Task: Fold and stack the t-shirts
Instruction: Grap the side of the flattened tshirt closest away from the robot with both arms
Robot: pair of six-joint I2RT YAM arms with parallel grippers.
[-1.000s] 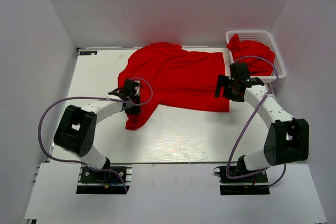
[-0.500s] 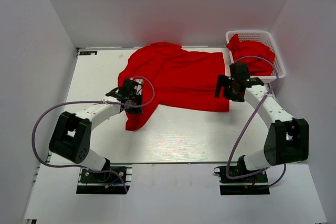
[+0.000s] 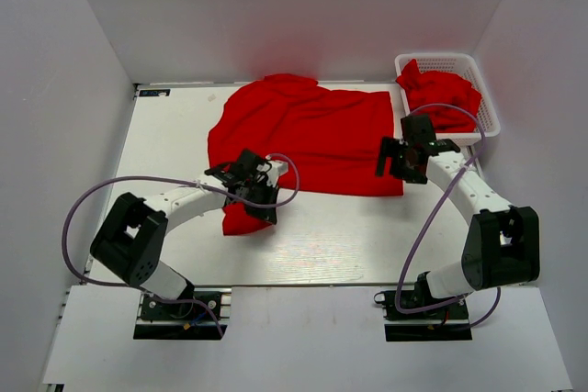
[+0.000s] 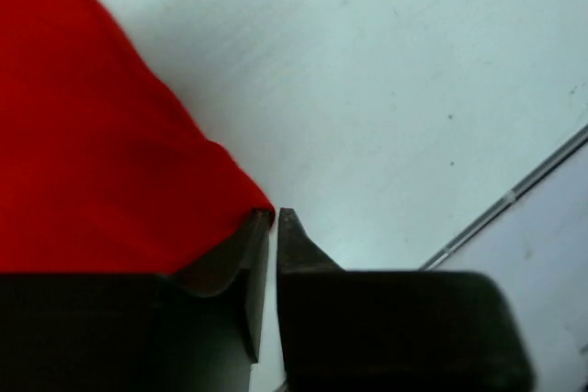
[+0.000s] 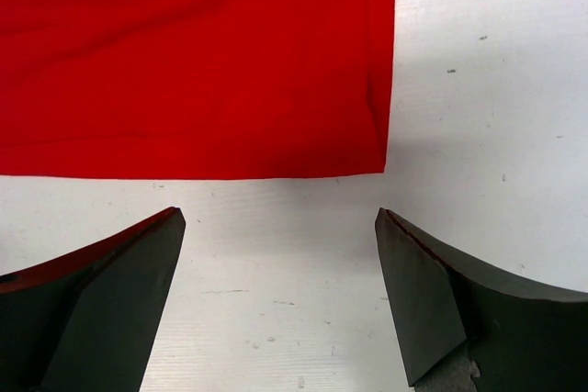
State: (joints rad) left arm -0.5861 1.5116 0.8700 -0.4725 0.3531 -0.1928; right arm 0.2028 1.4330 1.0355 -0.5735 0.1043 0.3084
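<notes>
So, white table (image 3: pixel 322 245), one spread t-shirt (image 3: pixel 312 130) lying mostly flat across its far half, collar end to the left, hem to the right. White lattice basket (image 3: pixel 489 103) at the far right corner, more red t-shirts (image 3: pixel 446 94) bunched inside, not yet handled. No folded stack visible anywhere, so the task looks early: first shirt, first fold.

Change over the last second: the left arm swung inward, toward the table middle. The left gripper (image 3: pixel 260 192), which sat at the shirt's near-left edge, now sits further right and nearer, on the loose sleeve flap (image 3: pixel 241 218). The flap has been pulled out to the right under it. Left wrist view shows the jaws pinched almost together with the red cloth edge right at the tips, so I read it as starting to let go of the sleeve after dragging it. Likely tidying the sleeve before folding.

The right gripper (image 5: pixel 276 227) has barely shifted: jaws wide apart, holding nothing, hanging just near of the shirt's hem corner (image 5: pixel 378 167), not touching it. Probably waiting to grab that corner.
</notes>
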